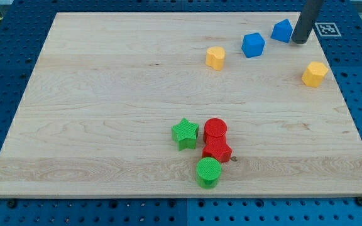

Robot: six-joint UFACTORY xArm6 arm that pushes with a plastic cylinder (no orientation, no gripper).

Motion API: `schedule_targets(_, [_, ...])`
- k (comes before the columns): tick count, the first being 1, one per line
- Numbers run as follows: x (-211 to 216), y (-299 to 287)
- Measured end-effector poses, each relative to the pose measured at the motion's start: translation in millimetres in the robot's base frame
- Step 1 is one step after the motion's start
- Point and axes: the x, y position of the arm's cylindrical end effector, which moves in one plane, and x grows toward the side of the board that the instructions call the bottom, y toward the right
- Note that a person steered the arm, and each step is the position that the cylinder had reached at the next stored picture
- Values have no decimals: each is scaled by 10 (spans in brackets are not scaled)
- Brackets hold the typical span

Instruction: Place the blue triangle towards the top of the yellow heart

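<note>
My tip [299, 41]: the lower end of the dark rod stood at the view's top right, on the counter, just at the right side of the blue triangle; whether it touched the block could not be told.
Gripper: the arm carried none, only the straight rod, so nothing was open, closed or held.
Blue triangle [283, 30]: it lay at the view's top right, near the far edge of the counter, directly left of my tip.
Blue block [253, 44]: a chunky faceted piece, exact shape unclear, sat just left of and slightly below the blue triangle, apart from it.
Yellow heart [215, 58]: it rested left of and below the blue block, well apart from the blue triangle.
Yellow block [314, 74]: a faceted piece lay below my tip, near the view's right edge of the counter.
Red cylinder [215, 130]: it stood low in the middle, touching the red block [217, 150] just beneath it.
Green star [185, 133]: it sat just left of the red cylinder.
Green cylinder [208, 172]: it stood right below the red block, closest to the view's bottom.
Counter [105, 107]: a pale wooden board lay on a blue perforated base.
Writing: no readable words showed; only a black-and-white square marker [326, 29] lay beside the board's top right corner.
</note>
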Motion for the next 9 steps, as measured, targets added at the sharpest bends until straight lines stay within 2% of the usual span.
schedule_targets(3, [-393, 49])
schedule_targets(4, [-392, -15])
schedule_targets(6, [-127, -419])
schedule_targets(9, [-16, -1238])
